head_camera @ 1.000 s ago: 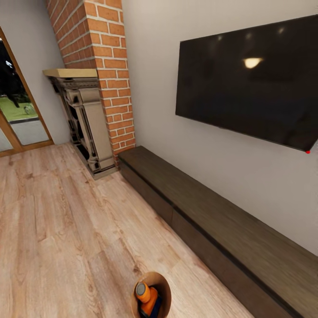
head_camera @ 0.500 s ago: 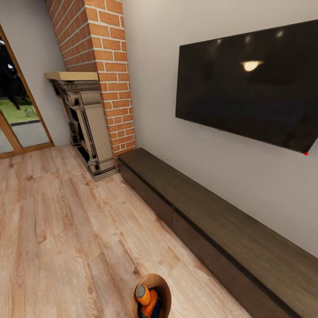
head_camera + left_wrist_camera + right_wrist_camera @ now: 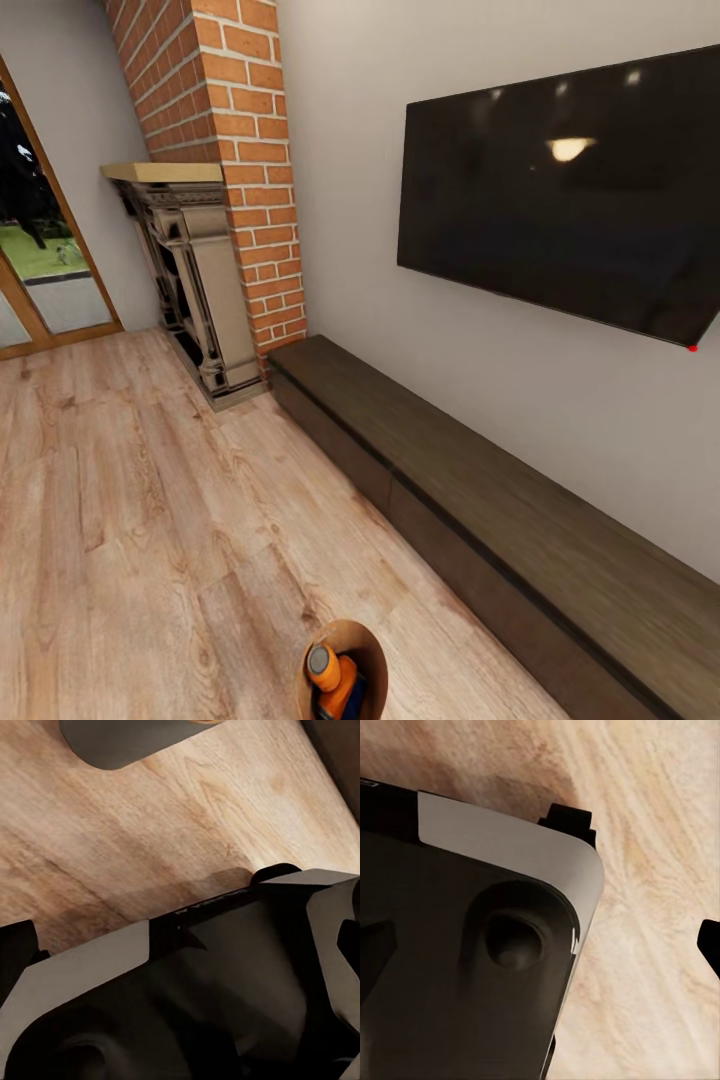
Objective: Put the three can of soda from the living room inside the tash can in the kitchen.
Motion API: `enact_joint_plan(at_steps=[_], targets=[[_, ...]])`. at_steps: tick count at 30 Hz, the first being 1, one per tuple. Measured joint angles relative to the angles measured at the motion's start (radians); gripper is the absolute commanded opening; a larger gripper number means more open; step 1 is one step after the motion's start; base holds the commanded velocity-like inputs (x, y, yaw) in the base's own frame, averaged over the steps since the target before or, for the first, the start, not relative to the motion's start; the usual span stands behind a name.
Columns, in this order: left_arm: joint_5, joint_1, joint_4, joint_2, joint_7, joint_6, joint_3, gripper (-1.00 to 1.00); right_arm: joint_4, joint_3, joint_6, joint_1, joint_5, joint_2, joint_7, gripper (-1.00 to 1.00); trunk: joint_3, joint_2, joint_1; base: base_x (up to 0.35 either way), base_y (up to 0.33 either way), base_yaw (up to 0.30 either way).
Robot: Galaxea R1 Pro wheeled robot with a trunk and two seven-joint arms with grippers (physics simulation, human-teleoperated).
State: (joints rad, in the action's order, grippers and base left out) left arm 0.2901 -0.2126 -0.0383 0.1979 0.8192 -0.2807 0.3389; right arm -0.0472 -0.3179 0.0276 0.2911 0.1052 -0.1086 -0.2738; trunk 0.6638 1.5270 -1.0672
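At the bottom edge of the head view stands the tash can (image 3: 352, 636), round with a brown inside, on the living room's wood floor. One orange can of soda (image 3: 331, 676) with a grey top lies tilted inside it. In the left wrist view my left gripper (image 3: 180, 945) points at the floor past a dark part of my own body, its black fingertips (image 3: 16, 949) far apart with nothing between them. In the right wrist view one black fingertip (image 3: 711, 945) of the right gripper shows at the edge over the floor; the other I cannot make out.
A red brick fireplace (image 3: 215, 200) stands at the back left. A long low dark-brown cabinet (image 3: 480, 500) runs along the right wall under a black television (image 3: 560, 190). A glass door (image 3: 40, 260) is at the far left. Light wood floor (image 3: 130, 520) spreads ahead.
The whole picture slid down a few pixels early in the second, so the camera moved slightly. Since half a second ago nothing has visibly changed.
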Motion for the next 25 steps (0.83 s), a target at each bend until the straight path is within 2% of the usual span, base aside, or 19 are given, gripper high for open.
enact_joint_plan(at_steps=[9,25], targets=[[0.0,0.0,0.0,0.0,-0.004,0.0,0.0,1.0,0.001,-0.001,-0.002,-0.006,0.001,0.018,0.004,1.0,0.0,0.0,0.0,0.0,0.0,0.0],[0.0,0.0,0.0,0.0,-0.005,0.0,0.0,1.0,0.001,-0.001,-0.002,-0.006,0.001,0.023,0.004,1.0,0.0,0.0,0.0,0.0,0.0,0.0]])
